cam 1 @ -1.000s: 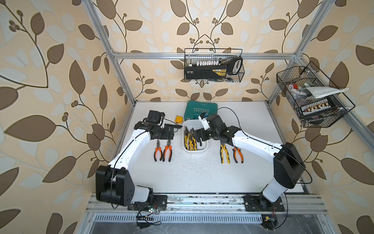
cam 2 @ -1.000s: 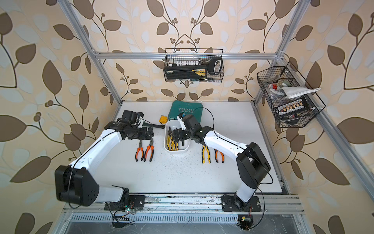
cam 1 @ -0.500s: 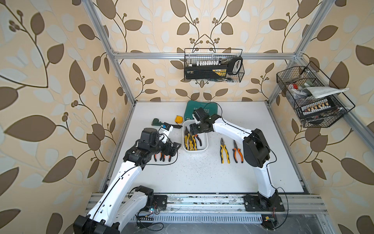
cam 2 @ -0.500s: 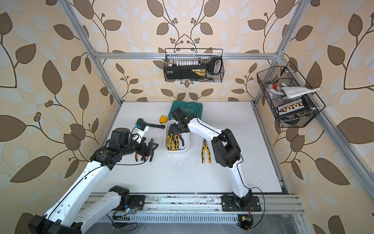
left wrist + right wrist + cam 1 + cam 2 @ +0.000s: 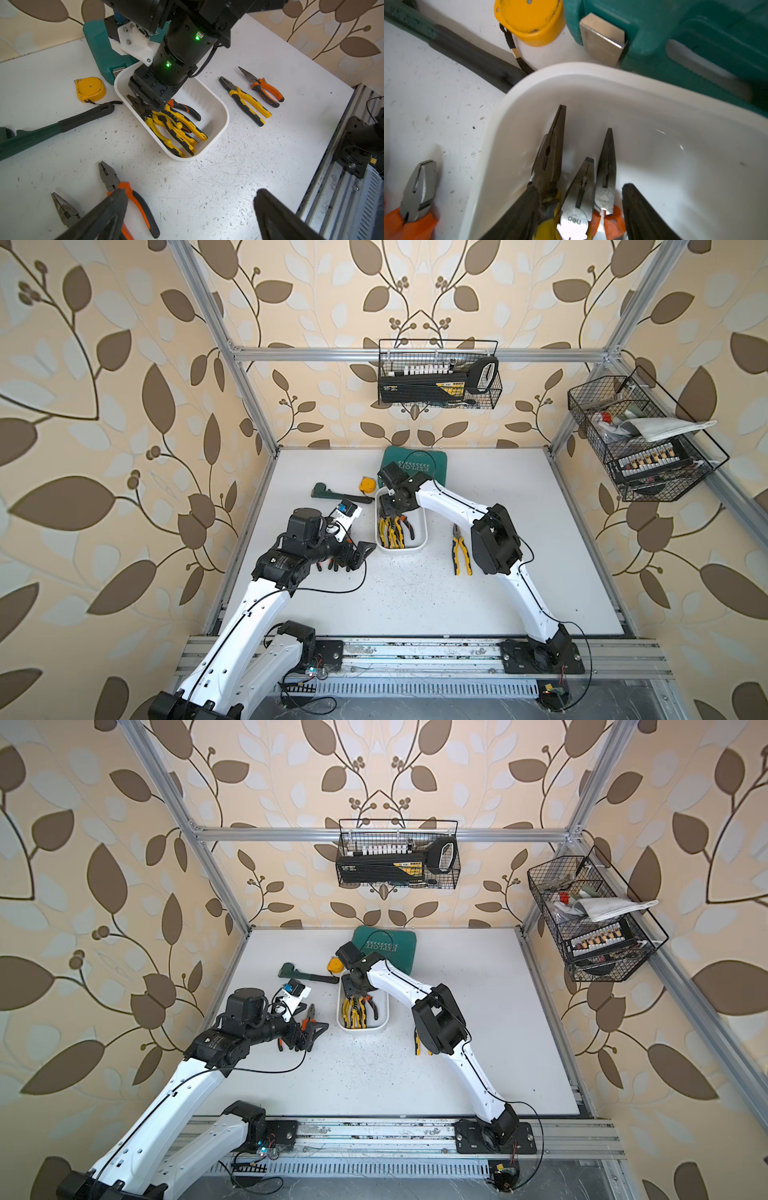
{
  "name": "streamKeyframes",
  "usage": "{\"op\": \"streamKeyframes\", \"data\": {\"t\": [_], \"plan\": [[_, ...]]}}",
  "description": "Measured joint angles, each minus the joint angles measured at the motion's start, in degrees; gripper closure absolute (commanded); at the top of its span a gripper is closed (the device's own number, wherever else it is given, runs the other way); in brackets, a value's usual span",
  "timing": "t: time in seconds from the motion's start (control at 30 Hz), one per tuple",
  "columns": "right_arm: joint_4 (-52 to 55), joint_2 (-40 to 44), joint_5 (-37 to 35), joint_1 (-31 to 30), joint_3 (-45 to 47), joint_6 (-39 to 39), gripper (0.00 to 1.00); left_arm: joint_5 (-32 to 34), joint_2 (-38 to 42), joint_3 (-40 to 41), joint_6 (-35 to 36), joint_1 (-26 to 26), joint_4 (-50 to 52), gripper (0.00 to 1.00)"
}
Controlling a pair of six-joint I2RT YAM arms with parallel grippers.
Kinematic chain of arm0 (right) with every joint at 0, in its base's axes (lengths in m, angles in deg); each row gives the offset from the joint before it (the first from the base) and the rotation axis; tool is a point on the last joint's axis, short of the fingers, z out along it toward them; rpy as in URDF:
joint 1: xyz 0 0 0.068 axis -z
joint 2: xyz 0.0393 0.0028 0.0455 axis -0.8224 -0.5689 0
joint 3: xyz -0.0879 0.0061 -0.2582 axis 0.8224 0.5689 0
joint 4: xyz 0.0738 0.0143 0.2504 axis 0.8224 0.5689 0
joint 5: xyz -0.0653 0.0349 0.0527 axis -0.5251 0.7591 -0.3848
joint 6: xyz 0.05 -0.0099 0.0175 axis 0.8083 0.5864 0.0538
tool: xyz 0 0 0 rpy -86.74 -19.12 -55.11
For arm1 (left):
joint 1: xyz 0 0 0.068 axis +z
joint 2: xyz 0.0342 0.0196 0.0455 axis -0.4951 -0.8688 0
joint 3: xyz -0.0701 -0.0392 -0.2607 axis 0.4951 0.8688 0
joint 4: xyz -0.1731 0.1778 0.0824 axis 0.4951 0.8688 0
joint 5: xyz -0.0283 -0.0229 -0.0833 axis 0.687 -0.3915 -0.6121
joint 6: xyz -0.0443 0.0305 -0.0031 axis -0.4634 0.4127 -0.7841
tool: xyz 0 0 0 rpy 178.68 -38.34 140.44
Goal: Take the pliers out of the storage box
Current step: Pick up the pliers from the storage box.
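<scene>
The right gripper [image 5: 580, 188] reaches into the box [image 5: 226, 122], jaws straddling the heads of the pliers [image 5: 176, 128] lying there, whether gripping I cannot tell, while the left gripper [image 5: 190, 197] hangs wide open above the table [image 5: 207, 176].

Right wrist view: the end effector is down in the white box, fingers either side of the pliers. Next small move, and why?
Probably close the right end effector fully before lifting: its fingers straddle three pliers heads in the storage box, with a gap beside the orange-handled pair, so nothing looks clamped.
</scene>
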Motion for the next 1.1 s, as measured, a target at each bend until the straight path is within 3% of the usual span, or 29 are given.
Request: {"op": "streamKeyframes", "data": {"t": [0.2,0.4,0.77,0.93,1.1], "plan": [[2.0,0.5,-2.8,-1.2,0.2,-0.3,0.33,0.0,0.0,0.7,0.7,0.0,-0.2,0.01],[3.3,7.7,-5.1,-4.3,7.8,-2.4,0.27,0.0,0.0,0.9,0.8,0.0,-0.2,0.01],[7.4,7.8,-8.9,-8.6,5.9,-1.9,0.58,0.2,0.0,0.9,0.8,0.0,-0.2,0.01],[8.8,6.3,-8.3,-8.5,5.9,-0.3,0.60,0.3,0.0,0.9,0.8,0.0,-0.2,0.01],[9.3,4.3,-7.4,-8.3,4.8,0.9,0.70,0.4,0.0,0.9,0.8,0.0,-0.2,0.01]]}}
